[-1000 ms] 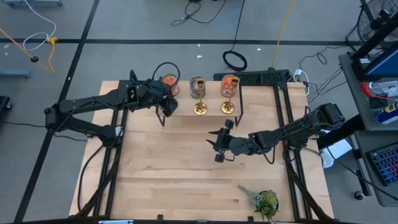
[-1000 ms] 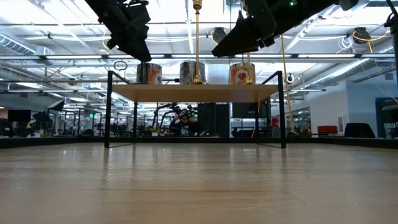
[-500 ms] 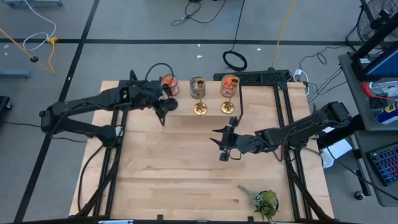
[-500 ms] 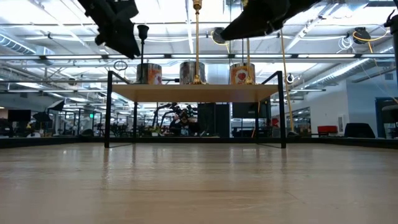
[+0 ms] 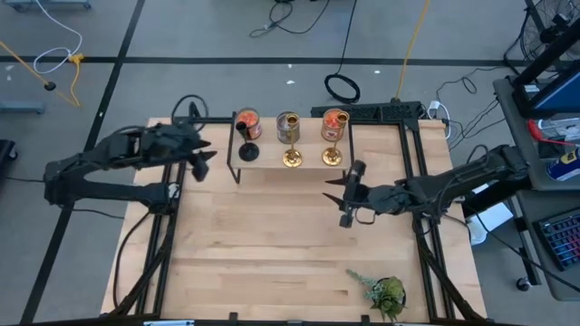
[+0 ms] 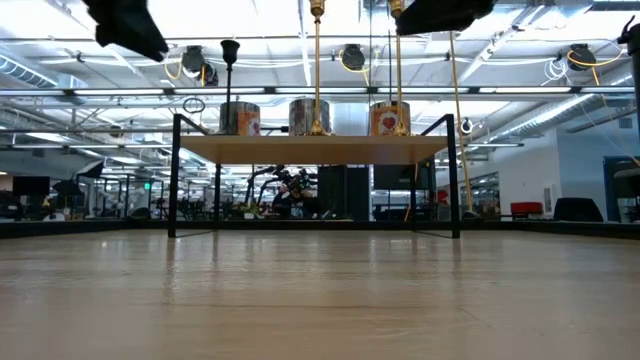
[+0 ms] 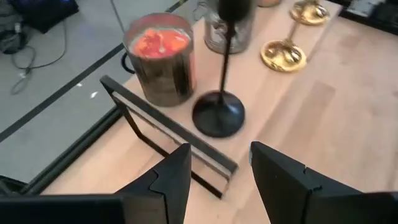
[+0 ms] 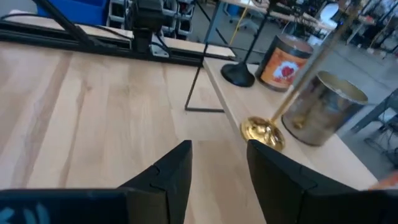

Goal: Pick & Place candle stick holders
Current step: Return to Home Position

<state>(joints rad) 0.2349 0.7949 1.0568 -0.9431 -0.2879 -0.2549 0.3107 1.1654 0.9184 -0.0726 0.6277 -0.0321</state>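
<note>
The black candle stick holder [image 5: 247, 149] stands on its round base on the raised wooden shelf [image 5: 272, 165] at the far middle; it also shows in the left wrist view [image 7: 219, 112] and the low view [image 6: 230, 70]. Two gold candle stick holders [image 5: 292, 158] [image 5: 332, 156] stand on the shelf to its right. My left gripper [image 5: 201, 163] [image 7: 217, 180] is open and empty, left of the shelf. My right gripper [image 5: 349, 195] [image 8: 217, 168] is open and empty, near side of the shelf's right end, facing a gold holder [image 8: 263, 130].
Behind the holders on the shelf stand two jars with orange-red filling [image 5: 246, 122] [image 5: 335, 121] and a silver-grey jar [image 5: 288, 125]. The shelf has a thin black frame [image 7: 168, 134]. A small green plant [image 5: 385, 292] lies near the table's front right.
My left gripper has drawn back from the shelf toward the table's left edge, leaving the black candle stick holder standing upright on the shelf. My right gripper has moved up and toward the table's right edge.
</note>
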